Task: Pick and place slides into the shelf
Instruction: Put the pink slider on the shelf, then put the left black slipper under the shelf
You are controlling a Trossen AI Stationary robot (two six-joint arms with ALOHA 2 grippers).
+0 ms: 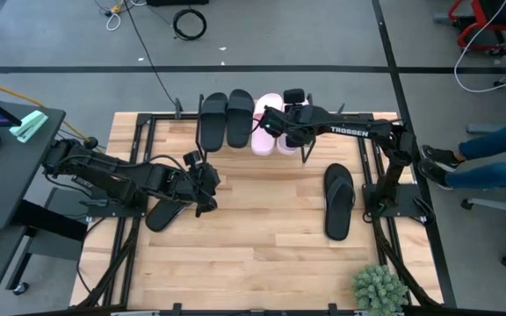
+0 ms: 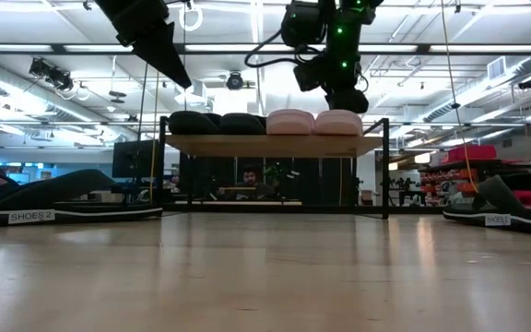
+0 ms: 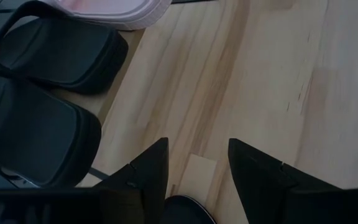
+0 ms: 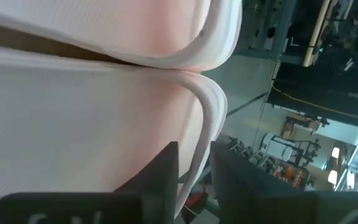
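The shelf stands at the table's far edge. On its board lie two black slides and two pink slides, side by side. My right gripper is over the pink pair, opening around the rim of one. My left gripper is open and lifted above the table's left middle. A black slide lies flat on the table just below it, untouched. Another black slide lies flat on the table's right side. My right gripper is letting go of the white sole rim of a pink slide, still between its two parted fingers. It comes from above, slanting in from the table's right. The slide rests on the shelf board beside the other pink one.
A potted plant stands at the table's near right corner. A seated person's legs are beyond the right edge. A dark desk is off the left edge. The table's middle and near part is bare wood.
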